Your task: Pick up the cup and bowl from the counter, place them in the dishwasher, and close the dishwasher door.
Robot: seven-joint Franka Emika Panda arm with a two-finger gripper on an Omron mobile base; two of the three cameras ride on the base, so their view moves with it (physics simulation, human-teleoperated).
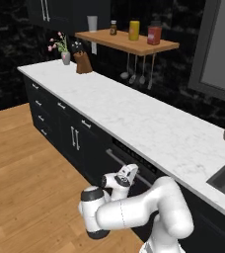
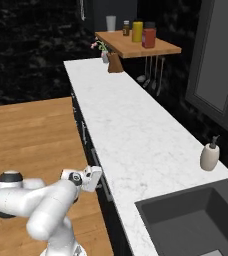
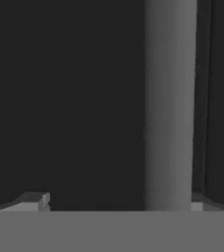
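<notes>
Dishwasher door: black panel below the white marble worktop, upright; its grey bar handle runs along the top edge. Tool: released, fingers spread wide, close against the door front, handle lying between the fingertips nearer one side. Wooden shelf above the worktop's far end carries jars. Soap dispenser near the sink.

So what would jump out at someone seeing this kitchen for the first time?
The bulky white arm folded low in front of the black cabinets, its tool close to the dishwasher door's grey bar handle. Behind it runs the long white marble counter, with a wooden shelf of jars above its far end.
</notes>
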